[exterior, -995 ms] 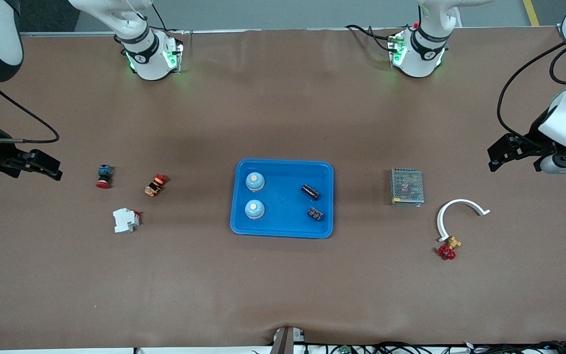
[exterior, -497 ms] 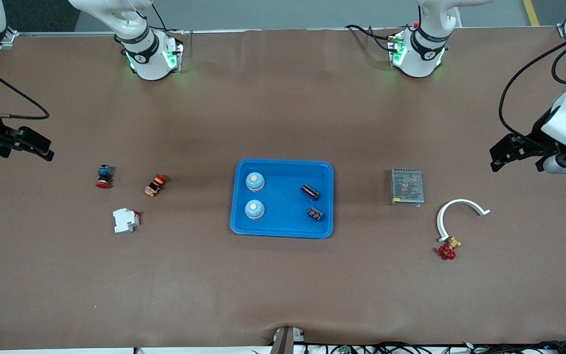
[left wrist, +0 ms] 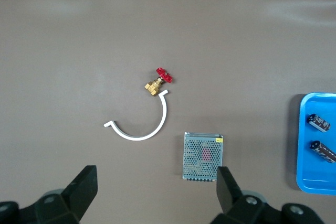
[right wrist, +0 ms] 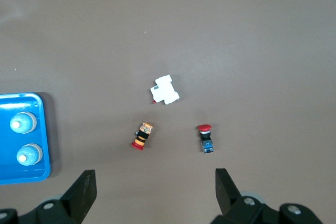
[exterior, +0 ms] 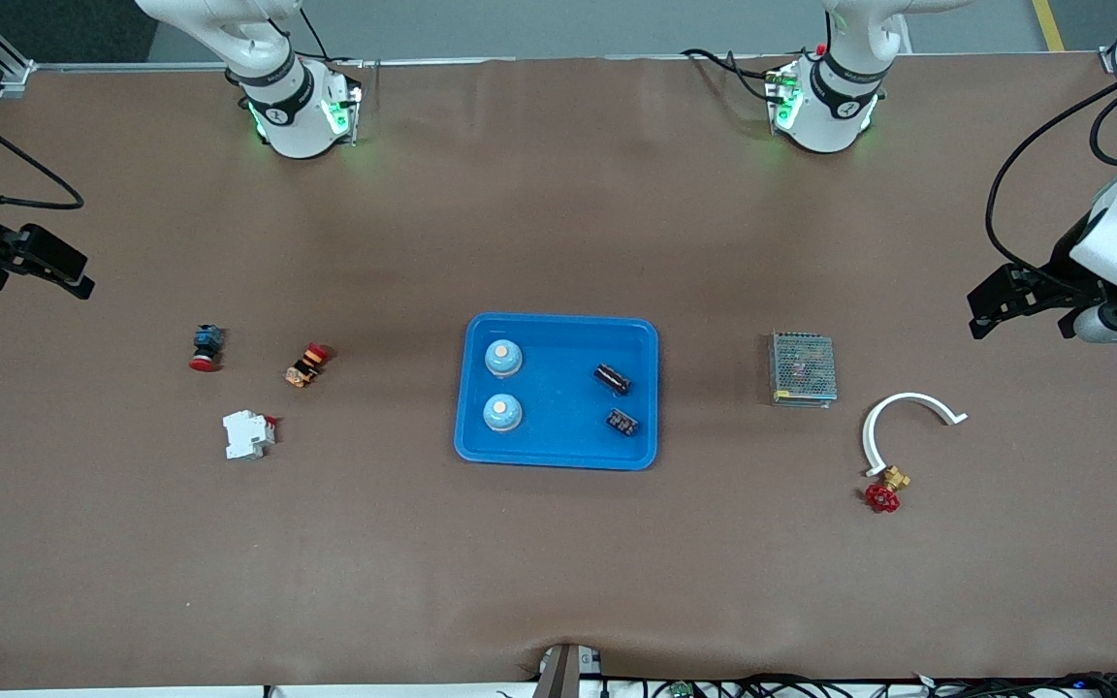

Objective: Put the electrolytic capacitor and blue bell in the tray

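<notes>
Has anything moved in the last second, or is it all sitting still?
The right gripper has drawn back, open and empty, toward its own end of the table. The left gripper barely shifted, also open. The tray with its two bells and two capacitors stayed put, as did everything else.

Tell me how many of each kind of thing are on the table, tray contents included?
Tray: 1
Blue bells: 2
Capacitors: 2
Push buttons: 2
White breaker: 1
Metal mesh box: 1
White curved piece: 1
Red-handled valve: 1
Total: 11
</notes>
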You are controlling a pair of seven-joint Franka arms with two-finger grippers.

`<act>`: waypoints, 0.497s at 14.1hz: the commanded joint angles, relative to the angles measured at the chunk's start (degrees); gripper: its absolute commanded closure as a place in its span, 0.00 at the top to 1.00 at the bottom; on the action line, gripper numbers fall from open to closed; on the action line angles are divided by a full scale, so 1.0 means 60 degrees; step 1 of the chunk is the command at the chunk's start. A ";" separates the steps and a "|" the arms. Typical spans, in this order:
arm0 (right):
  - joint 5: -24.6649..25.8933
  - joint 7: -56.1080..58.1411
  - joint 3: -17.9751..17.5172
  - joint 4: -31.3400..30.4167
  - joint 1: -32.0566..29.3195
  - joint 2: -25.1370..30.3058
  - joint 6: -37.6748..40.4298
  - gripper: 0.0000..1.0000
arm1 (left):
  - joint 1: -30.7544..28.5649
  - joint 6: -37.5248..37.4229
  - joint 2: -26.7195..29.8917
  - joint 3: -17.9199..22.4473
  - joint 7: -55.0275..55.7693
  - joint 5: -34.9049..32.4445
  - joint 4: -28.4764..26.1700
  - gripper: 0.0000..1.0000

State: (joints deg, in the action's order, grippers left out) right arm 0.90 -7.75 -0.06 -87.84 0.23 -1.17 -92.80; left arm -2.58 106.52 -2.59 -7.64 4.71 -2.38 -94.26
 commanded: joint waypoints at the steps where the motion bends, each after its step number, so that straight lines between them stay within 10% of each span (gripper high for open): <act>1: -0.0208 -0.0145 0.0025 -0.0082 0.0035 0.0224 0.0145 1.00 | -0.0083 -0.0015 -0.0037 -0.0001 -0.0214 -0.0028 0.0153 1.00; 7: -0.0208 -0.0130 0.0010 -0.0082 0.0064 0.0283 0.0057 1.00 | -0.0098 -0.0015 -0.0051 -0.0001 -0.0214 -0.0028 0.0153 1.00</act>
State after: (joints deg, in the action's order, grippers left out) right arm 0.87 -7.92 -0.17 -87.77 0.25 -0.79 -92.55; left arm -2.94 106.52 -2.59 -7.63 4.71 -2.38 -94.26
